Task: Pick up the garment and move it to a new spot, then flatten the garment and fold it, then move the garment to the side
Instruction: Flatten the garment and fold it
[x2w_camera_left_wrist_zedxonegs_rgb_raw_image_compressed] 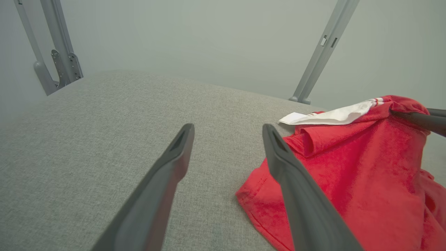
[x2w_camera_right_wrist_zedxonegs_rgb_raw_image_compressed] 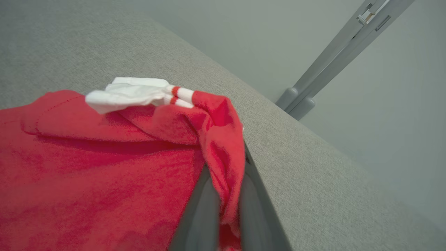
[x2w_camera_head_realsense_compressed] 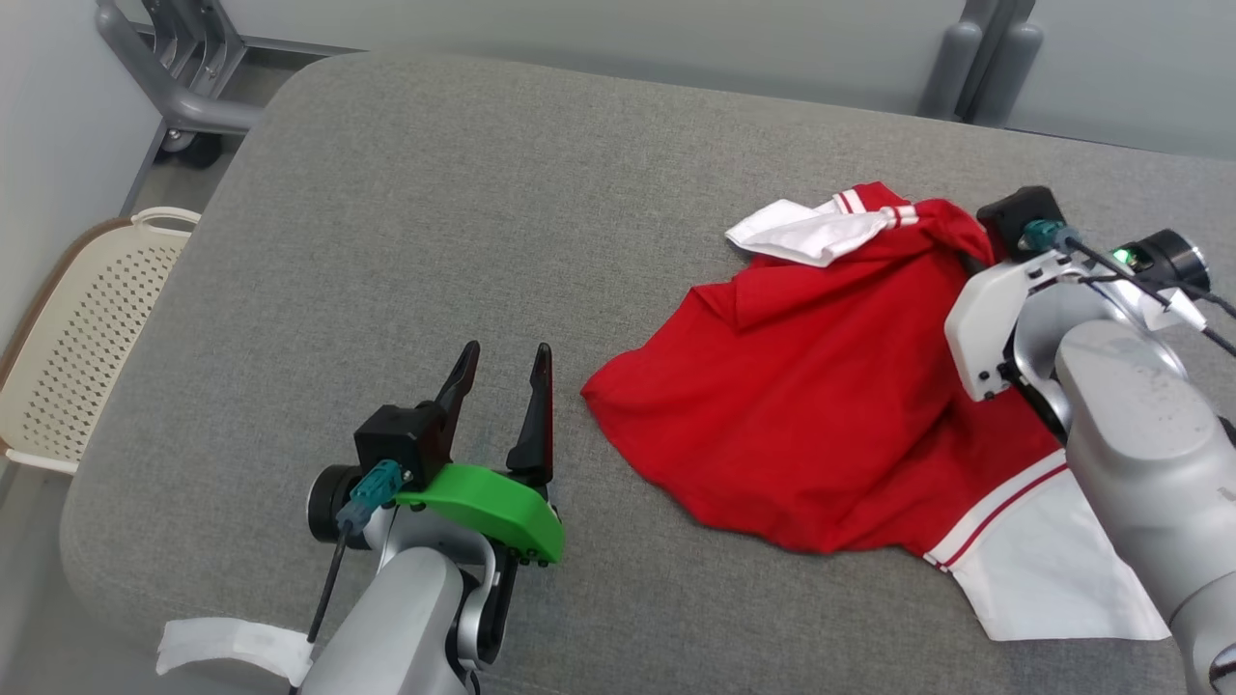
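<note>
On the right half of the head view: red garment (x2w_camera_head_realsense_compressed: 821, 405) with white sleeves and striped cuffs, crumpled on the grey padded surface (x2w_camera_head_realsense_compressed: 435, 222). One white sleeve at the upper edge of the heap, the other at the lower right, partly behind the pale right arm (x2w_camera_head_realsense_compressed: 1130, 425). Right gripper (x2w_camera_head_realsense_compressed: 970, 253) at the upper right, fingers going under a raised red fold; from this angle, cannot tell how close together. Left gripper (x2w_camera_head_realsense_compressed: 507, 352) at the lower centre-left, fingers spread apart, nothing between, near the garment's left corner but not touching. White perforated basket (x2w_camera_head_realsense_compressed: 77, 328) at the left edge; grey metal frame (x2w_camera_head_realsense_compressed: 174, 87) in the upper left corner.

Next, the left wrist view: two dark fingers (x2w_camera_left_wrist_zedxonegs_rgb_raw_image_compressed: 167, 174) rising from the bottom, released wide, grey surface and the garment's red corner between. Garment (x2w_camera_left_wrist_zedxonegs_rgb_raw_image_compressed: 348, 167) in the right half, its near hem behind the right-hand finger. White sleeve on top, at the centre right. At the right edge, dark fingers (x2w_camera_left_wrist_zedxonegs_rgb_raw_image_compressed: 427, 122) of the other arm entering the lifted red fold.

Last, the right wrist view: garment (x2w_camera_right_wrist_zedxonegs_rgb_raw_image_compressed: 87, 167) over the left half and bottom centre. Own fingers (x2w_camera_right_wrist_zedxonegs_rgb_raw_image_compressed: 205, 216) at the bottom centre, clenched together, grasping a narrow ridge of red cloth. White cuff with two red stripes above, left of centre. Pale wall (x2w_camera_right_wrist_zedxonegs_rgb_raw_image_compressed: 244, 31) behind.
</note>
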